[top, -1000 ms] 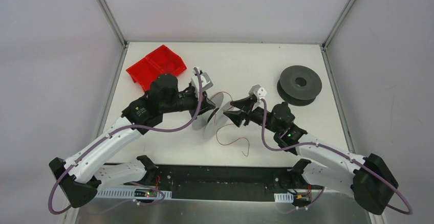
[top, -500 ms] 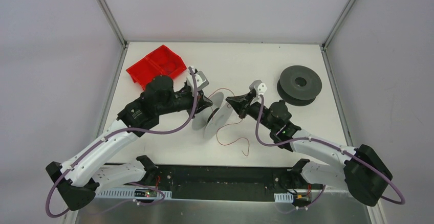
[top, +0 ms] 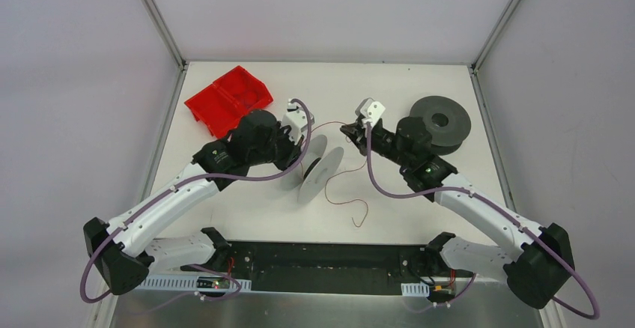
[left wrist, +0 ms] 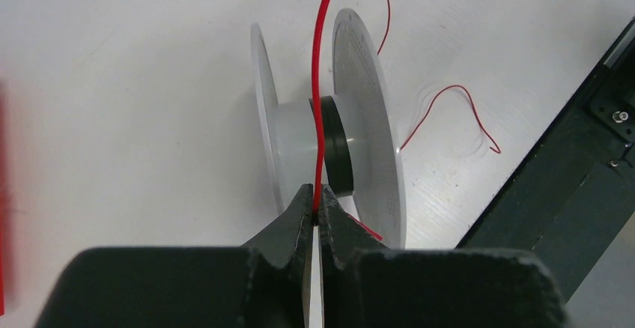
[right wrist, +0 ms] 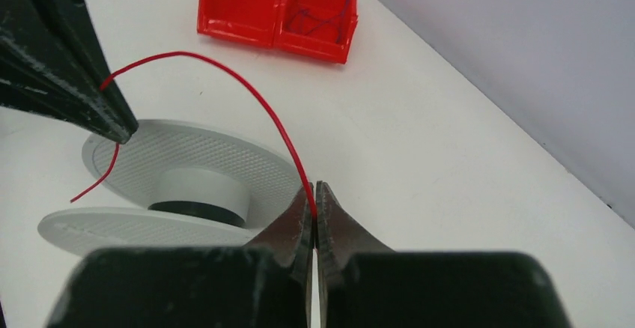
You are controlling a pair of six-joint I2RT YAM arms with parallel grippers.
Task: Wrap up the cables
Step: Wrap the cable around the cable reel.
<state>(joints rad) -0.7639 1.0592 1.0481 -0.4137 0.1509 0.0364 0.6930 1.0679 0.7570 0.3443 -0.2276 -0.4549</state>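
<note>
The cable (left wrist: 320,81) is a thin red wire. My left gripper (left wrist: 317,205) is shut on it just above the white spool (left wrist: 367,126), which stands on edge with a dark band on its hub. From there the wire arcs (right wrist: 247,88) across to my right gripper (right wrist: 315,193), which is also shut on it. In the top view the left gripper (top: 305,142) and right gripper (top: 347,128) hold the short span above the white spool (top: 320,171). The loose tail of the cable (top: 352,207) curls on the table towards the near edge.
A red bin (top: 228,99) sits at the back left, with dark wires inside (right wrist: 322,6). A dark grey spool (top: 439,122) lies flat at the back right, close behind the right arm. The black base rail (top: 322,268) runs along the near edge.
My right gripper shut on the wire and moved back, drawing the span out. The left arm moved lower and kept its hold.
</note>
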